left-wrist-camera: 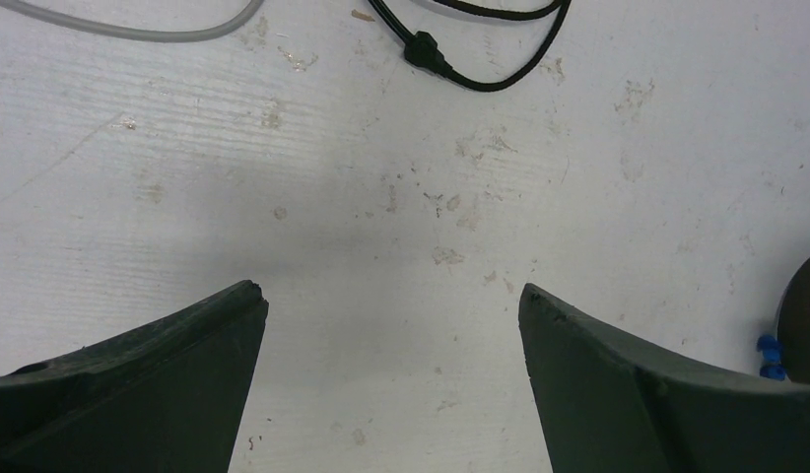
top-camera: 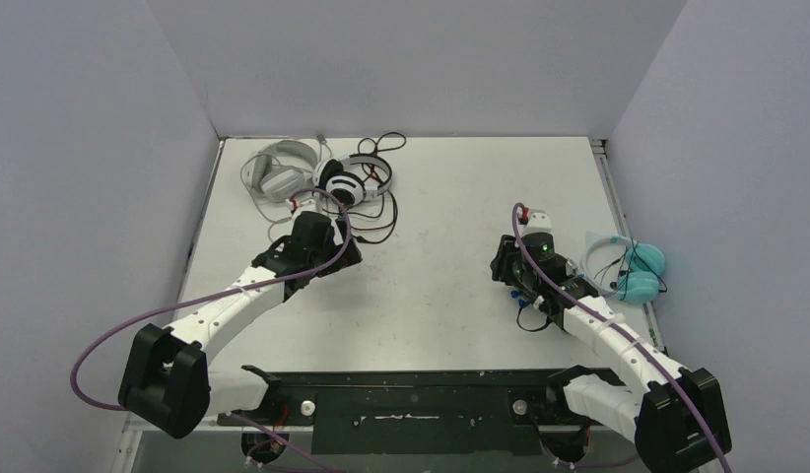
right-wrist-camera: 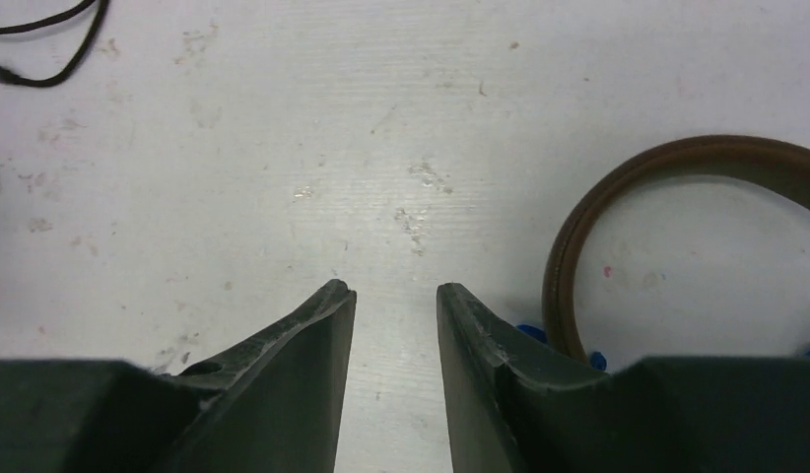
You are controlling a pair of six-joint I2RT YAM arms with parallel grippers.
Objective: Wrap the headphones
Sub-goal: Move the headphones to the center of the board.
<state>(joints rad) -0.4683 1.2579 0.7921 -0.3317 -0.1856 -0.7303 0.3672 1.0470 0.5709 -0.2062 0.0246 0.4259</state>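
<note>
Right gripper (right-wrist-camera: 394, 291) is hanging barely parted and empty, just beside the brown headphones (right-wrist-camera: 554, 276); left gripper (left-wrist-camera: 391, 296) is gaping wide above the table (left-wrist-camera: 283, 148), holding nothing. These are looking light: the stiff band is probably offering firm purchase, the limp cable slipping.

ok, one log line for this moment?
left pincer: open, empty, above table | right pincer: narrowly open, empty, beside brown headphones | black cable: loose on table | wrapping: not begun
</note>
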